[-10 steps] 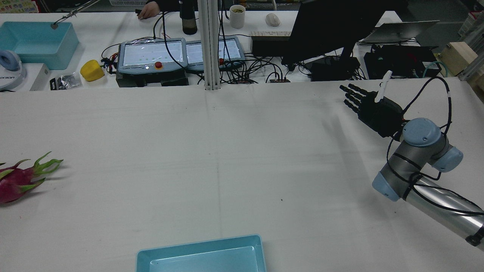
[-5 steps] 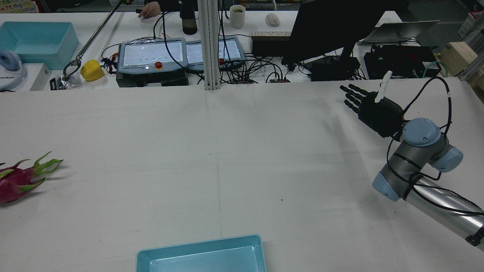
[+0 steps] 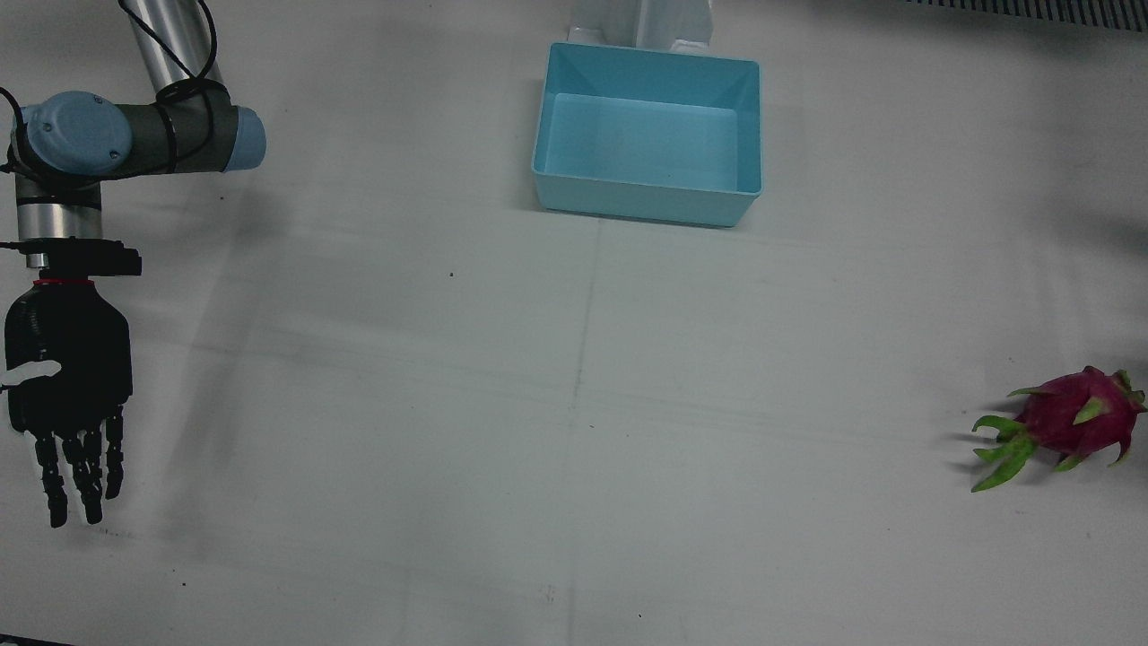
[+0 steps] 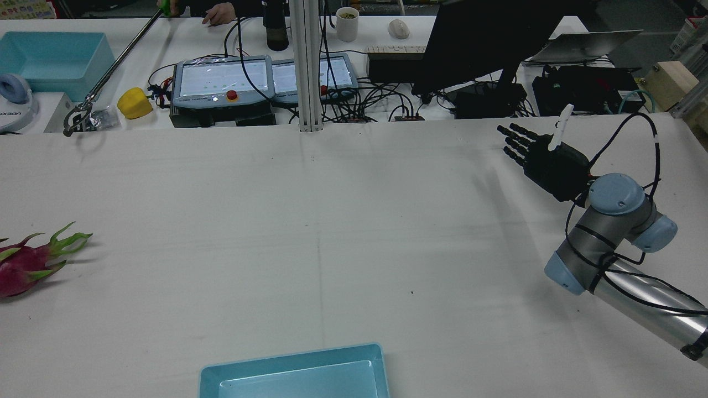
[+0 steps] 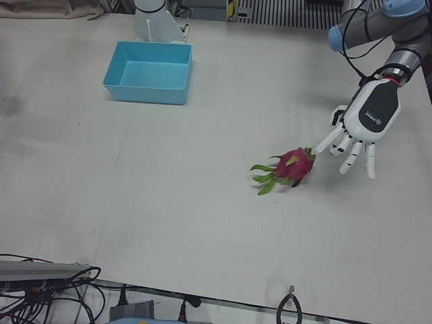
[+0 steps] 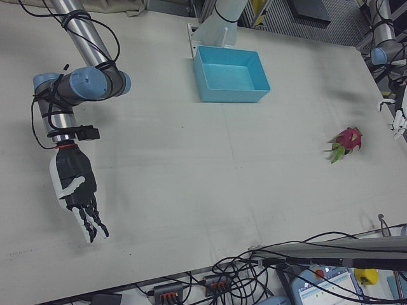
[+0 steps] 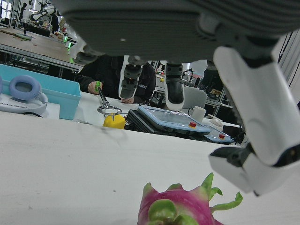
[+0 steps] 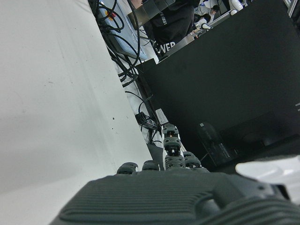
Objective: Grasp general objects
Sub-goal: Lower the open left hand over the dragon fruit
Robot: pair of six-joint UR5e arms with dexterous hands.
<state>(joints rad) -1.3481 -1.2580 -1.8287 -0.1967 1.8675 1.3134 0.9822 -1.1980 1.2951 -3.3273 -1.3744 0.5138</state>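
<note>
A pink dragon fruit [image 5: 290,166] with green scales lies on the white table, far out on my left side [image 3: 1069,420] [image 4: 21,264]. My white left hand [image 5: 368,120] hovers just beside it, open with fingers spread downward; the nearest fingertip is very close to the fruit's end. In the left hand view the fruit [image 7: 180,208] sits low, under the fingers [image 7: 255,140]. My black right hand [image 3: 67,395] [image 4: 545,157] is open, fingers straight, holding nothing, far away near the table's opposite end [image 6: 76,190].
A light blue bin [image 3: 647,56] [image 5: 116,67] stands near the robot's edge, mid-table. Beyond the far edge are teach pendants [image 4: 221,83], cables, a monitor [image 4: 475,38], a yellow object [image 4: 134,103], and a person's long grabber tool [image 4: 77,113].
The person's grabber tool swung from the far blue box down past the yellow object to the table's far edge. Neither the right arm nor the dragon fruit has moved.
</note>
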